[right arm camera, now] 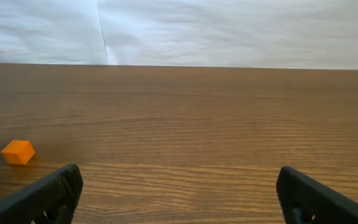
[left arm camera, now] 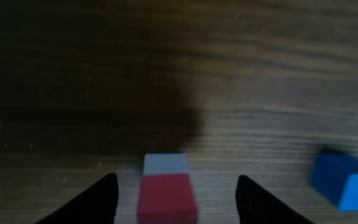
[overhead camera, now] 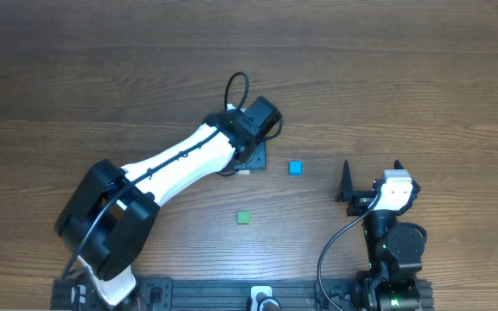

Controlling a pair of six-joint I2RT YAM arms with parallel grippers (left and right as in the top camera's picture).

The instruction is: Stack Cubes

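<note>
Fingers (left arm camera: 101, 200) of left gripper (left arm camera: 176, 190) spread either side of red cube (left arm camera: 166, 200), blue cube (left arm camera: 344, 183) near; right gripper (right arm camera: 179, 180) likewise spread, well apart.

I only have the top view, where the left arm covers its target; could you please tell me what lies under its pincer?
Observer: A red cube sits between the tips of the left pincer.
Operator: Thank you. Is it gripped?
Observer: No. The pincer is open, and bare wood shows on both sides of the cube.
Operator: Is there any cube that I am missing?
Observer: Yes, an orange cube lies ahead of the open right pincer, off to one side.
</note>
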